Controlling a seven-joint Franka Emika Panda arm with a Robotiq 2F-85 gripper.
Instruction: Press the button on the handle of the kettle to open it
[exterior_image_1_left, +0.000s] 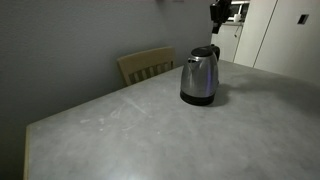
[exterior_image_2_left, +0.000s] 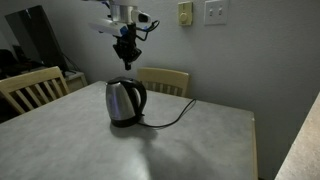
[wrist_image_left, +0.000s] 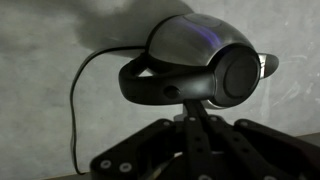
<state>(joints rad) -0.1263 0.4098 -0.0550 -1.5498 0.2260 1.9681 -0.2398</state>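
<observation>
The steel kettle (exterior_image_1_left: 199, 78) stands upright on its black base on the table, and it shows in both exterior views (exterior_image_2_left: 122, 103). Its black handle (exterior_image_2_left: 141, 97) loops up to the black lid. My gripper (exterior_image_2_left: 125, 52) hangs well above the kettle with its fingers together and empty; it is at the top edge of an exterior view (exterior_image_1_left: 218, 12). In the wrist view the kettle (wrist_image_left: 190, 40) lies below my fingertips (wrist_image_left: 191, 116), with the handle (wrist_image_left: 150, 88) and lid (wrist_image_left: 240, 72) facing me. A small round piece (wrist_image_left: 172, 92) on the handle looks like the button.
The grey table (exterior_image_1_left: 150, 130) carries the kettle's black cord (exterior_image_2_left: 172, 121), which trails off towards the wall. Wooden chairs stand at the table's edges (exterior_image_1_left: 146, 65) (exterior_image_2_left: 165, 80) (exterior_image_2_left: 30, 88). White cabinet doors (exterior_image_1_left: 290, 35) are behind.
</observation>
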